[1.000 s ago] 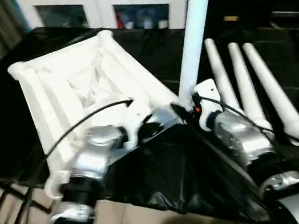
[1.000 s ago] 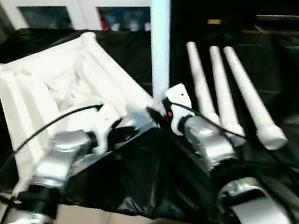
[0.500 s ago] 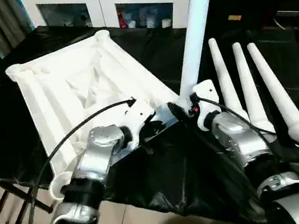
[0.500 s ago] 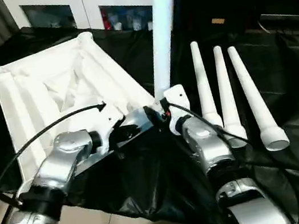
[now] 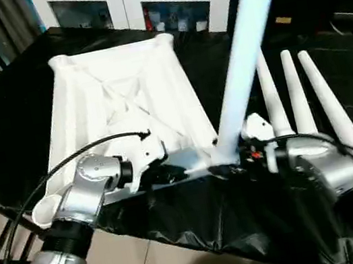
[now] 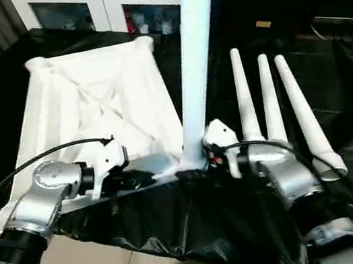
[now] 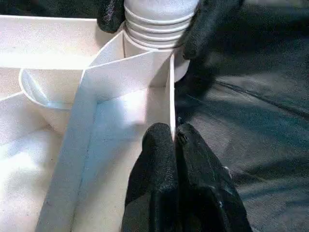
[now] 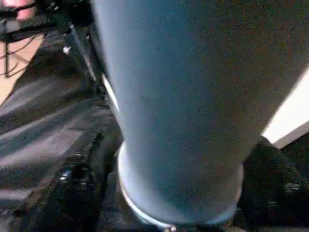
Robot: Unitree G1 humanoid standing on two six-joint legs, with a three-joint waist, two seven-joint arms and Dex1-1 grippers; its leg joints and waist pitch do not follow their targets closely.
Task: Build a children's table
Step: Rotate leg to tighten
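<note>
Left hand (image 7: 173, 145) pinches the top's (image 5: 124, 107) rim; right hand (image 7: 150, 21) grasps the upright leg (image 5: 241, 72) at its corner socket.

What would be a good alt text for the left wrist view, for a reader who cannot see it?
The left gripper is shut on a thin wall of the white top. Beyond it, a leg with a ridged collar stands in the corner socket, with the right gripper's black fingers on both sides of it, above black cloth.
</note>
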